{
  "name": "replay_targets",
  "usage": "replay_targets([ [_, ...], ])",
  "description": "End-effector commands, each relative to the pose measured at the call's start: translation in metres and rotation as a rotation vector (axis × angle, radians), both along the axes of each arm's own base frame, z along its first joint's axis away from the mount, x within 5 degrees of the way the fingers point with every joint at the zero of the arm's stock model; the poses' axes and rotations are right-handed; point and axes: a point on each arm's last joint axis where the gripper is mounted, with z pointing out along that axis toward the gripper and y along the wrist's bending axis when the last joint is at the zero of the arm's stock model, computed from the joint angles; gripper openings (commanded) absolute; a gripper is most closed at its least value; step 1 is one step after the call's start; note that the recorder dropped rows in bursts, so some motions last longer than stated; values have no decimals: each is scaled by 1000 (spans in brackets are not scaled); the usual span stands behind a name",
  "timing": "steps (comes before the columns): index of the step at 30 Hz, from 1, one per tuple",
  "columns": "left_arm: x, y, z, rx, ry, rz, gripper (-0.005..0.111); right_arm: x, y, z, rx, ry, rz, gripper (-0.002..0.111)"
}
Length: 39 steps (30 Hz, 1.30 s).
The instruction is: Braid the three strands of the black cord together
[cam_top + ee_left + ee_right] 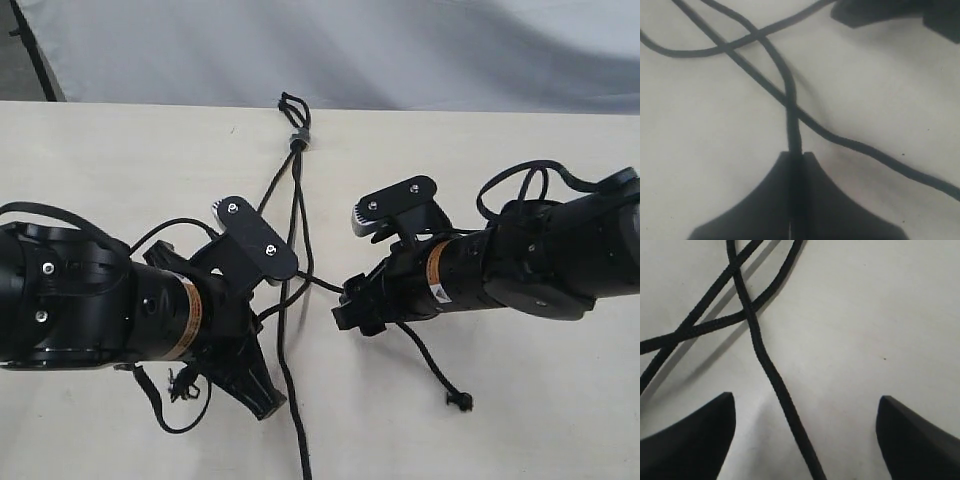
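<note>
Now left gripper (796, 156) clamped on strand (789, 95); right gripper (806, 399) apart, straddling second strand (760, 351). Close centred, then cross over gently.

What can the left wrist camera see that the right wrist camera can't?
Only the left wrist view shows the left gripper pinched shut on a strand. Only the right wrist view shows the right gripper wide open, with a loose strand lying ungripped between its fingers. Both views show black strands crossing each other on the pale table.
</note>
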Motion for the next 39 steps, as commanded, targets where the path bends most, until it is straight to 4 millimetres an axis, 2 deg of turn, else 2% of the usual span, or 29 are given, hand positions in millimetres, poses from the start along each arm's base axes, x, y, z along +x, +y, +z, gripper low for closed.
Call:
replay_targets([
  [1, -1, 0, 2, 2, -5, -2, 0, 0, -1, -1, -16, -11, 31, 73],
  [3, -1, 0, 2, -2, -6, -5, 0, 0, -1, -2, -28, -15, 49, 69],
  [5, -1, 0, 2, -6, -4, -3, 0, 0, 0, -11, -46, 2, 63, 52],
  [6, -1, 0, 2, -11, -2, 3, 0, 0, -1, -17, -57, 18, 62, 37],
  [7, -1, -1, 3, -11, -3, 0, 0, 0, -1, -18, -63, 23, 61, 30],
  [8, -3, -2, 5, -20, -9, -7, 0, -1, -3, -20, -89, 35, 51, 15],
  [10, -11, -6, 10, -40, -9, -21, 0, -1, -8, -20, -129, 49, 25, 0],
  [13, -29, -7, 9, -43, 11, -49, 0, -8, -11, -14, -194, 73, -20, 0],
  [15, -37, -6, 3, -21, 47, -37, 0, -19, -2, -11, -201, 64, 28, 0],
  [19, -39, 0, 1, 34, 72, 11, 0, -34, 12, -10, -211, 58, 95, 0],
  [26, -39, 1, 2, 66, 53, -32, 0, -35, 7, -11, -259, 71, 79, 0],
  [32, -41, 15, 21, 112, -4, -1, 0, -34, 4, -11, -306, 69, 84, 0],
  [37, -45, 18, 45, 13, -72, -26, 0, -34, 6, -11, -285, 63, 93, 0],
  [39, -46, 18, 49, -3, -84, -33, 0, -34, 7, -11, -276, 60, 97, 0],
])
